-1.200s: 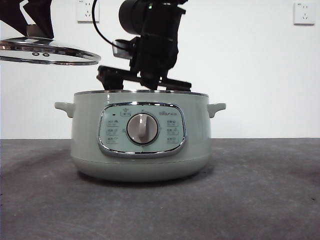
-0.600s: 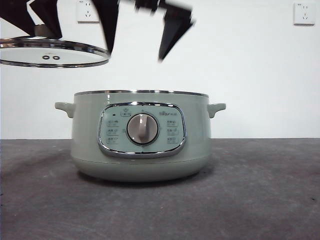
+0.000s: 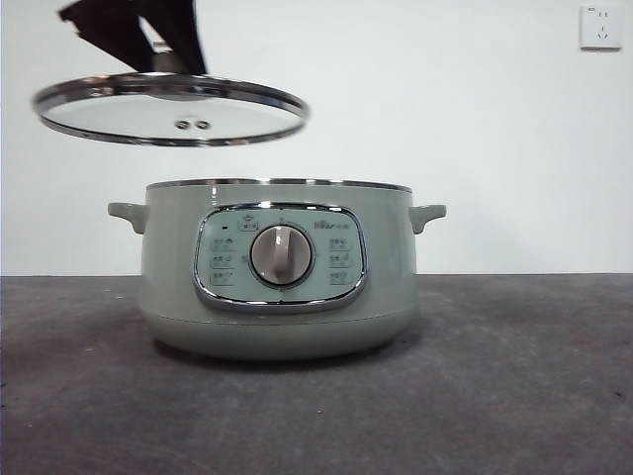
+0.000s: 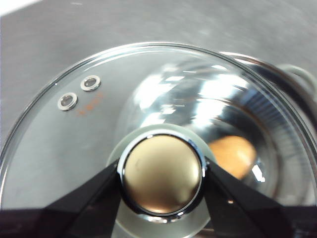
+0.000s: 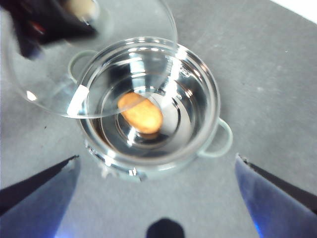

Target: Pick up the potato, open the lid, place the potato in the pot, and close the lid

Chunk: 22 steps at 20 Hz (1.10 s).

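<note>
The potato (image 5: 141, 113) lies on the shiny floor of the open pot (image 3: 277, 267), and it shows through the glass as an orange blur (image 4: 233, 153) in the left wrist view. My left gripper (image 4: 161, 179) is shut on the knob of the lid (image 4: 89, 124). It holds the lid (image 3: 170, 109) level in the air, above and left of the pot, overlapping its left rim. High above the pot, my right gripper (image 5: 156, 158) stands open with nothing between its jaws. It is out of the front view.
The pot's side handles (image 3: 427, 214) stick out left and right. Dark grey tabletop (image 3: 514, 376) surrounds the pot. A white wall with a socket (image 3: 601, 27) stands behind.
The right gripper has risen from the pot's mouth and left the front view. The left gripper has carried the lid rightward, now partly over the pot.
</note>
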Motion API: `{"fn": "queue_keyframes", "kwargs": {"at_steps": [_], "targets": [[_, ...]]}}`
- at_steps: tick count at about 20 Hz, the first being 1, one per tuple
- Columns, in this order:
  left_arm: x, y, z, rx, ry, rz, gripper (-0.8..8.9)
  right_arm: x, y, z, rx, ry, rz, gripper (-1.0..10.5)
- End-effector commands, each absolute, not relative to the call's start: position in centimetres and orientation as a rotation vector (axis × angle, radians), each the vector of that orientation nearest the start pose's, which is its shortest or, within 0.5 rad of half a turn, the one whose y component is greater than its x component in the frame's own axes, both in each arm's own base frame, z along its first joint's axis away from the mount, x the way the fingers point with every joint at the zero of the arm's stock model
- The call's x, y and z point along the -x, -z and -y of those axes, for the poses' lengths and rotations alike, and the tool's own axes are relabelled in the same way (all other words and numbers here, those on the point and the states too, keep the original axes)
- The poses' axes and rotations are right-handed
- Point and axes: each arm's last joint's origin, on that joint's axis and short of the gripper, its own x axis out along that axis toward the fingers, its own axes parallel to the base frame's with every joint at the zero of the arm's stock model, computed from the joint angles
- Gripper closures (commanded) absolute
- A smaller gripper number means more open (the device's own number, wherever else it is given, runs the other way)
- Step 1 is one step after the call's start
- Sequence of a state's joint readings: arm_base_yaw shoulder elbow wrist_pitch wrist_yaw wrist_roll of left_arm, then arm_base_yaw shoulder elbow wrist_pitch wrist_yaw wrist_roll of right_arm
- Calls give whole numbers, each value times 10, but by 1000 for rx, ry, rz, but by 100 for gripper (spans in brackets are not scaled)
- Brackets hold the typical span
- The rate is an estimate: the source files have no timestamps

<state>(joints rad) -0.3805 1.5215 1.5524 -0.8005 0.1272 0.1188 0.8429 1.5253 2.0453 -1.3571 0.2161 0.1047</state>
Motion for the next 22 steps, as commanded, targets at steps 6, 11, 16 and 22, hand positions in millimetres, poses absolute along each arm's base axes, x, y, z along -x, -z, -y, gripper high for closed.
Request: {"fn": "queue_keyframes", "kwargs": {"at_steps": [6,11,16,22], "targets": [[-292,-353,172,-256,668,-758,822,-141,-434,-148,350,-475,-871,337],[-293,-340,194,-286,706,-778,822,-126,-411,-131,329,-438,-928,191],[-300,-331,198,-289,673,-795,822,-111,-412,-115,297,-441,-898,191],[-308,-318,203,-302,659,-819,822,-94,-423,-96,227,-460,-840,191]]}}
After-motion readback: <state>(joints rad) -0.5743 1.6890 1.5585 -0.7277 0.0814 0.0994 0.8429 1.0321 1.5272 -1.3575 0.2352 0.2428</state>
